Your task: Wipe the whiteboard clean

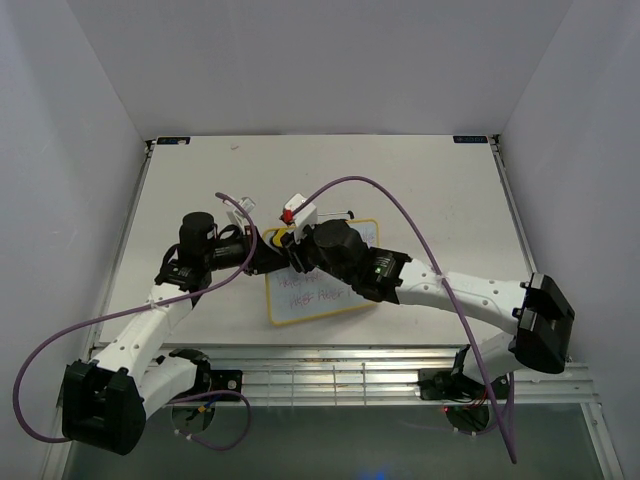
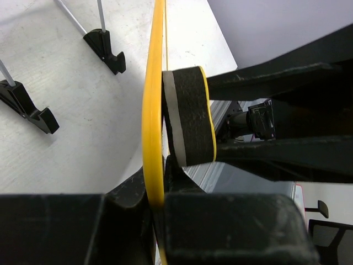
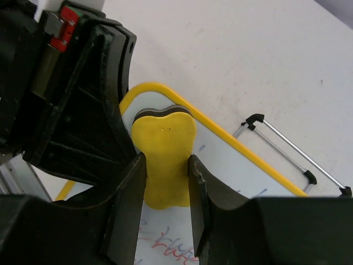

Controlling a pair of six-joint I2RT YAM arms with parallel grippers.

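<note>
Left tool (image 2: 156, 194): clamped shut on the yellow frame of the whiteboard (image 1: 325, 295), at the board's 10 o'clock corner in the top view.
Right tool (image 3: 166, 182): closed on the yellow sponge eraser (image 3: 164, 157), whose dark felt face is pressed against the board just beside the left tool.
Board's place: mid-table (image 1: 450, 200), a little toward 6 o'clock; the wire stand (image 3: 287, 149) lies apart at its 12 o'clock side.
Step in hand: wiping, by my reading, with one arm steadying the board and the other scrubbing.
Next move: probably a sweep toward 5 o'clock across the handwriting (image 3: 165, 243), keeping pressure on and the left clamp firm so the board does not slide.
Board's look: white, rounded corners, thin yellow rim; pink-red scrawl covers the 8 o'clock part, and the 2 o'clock part has scrawl too.
</note>
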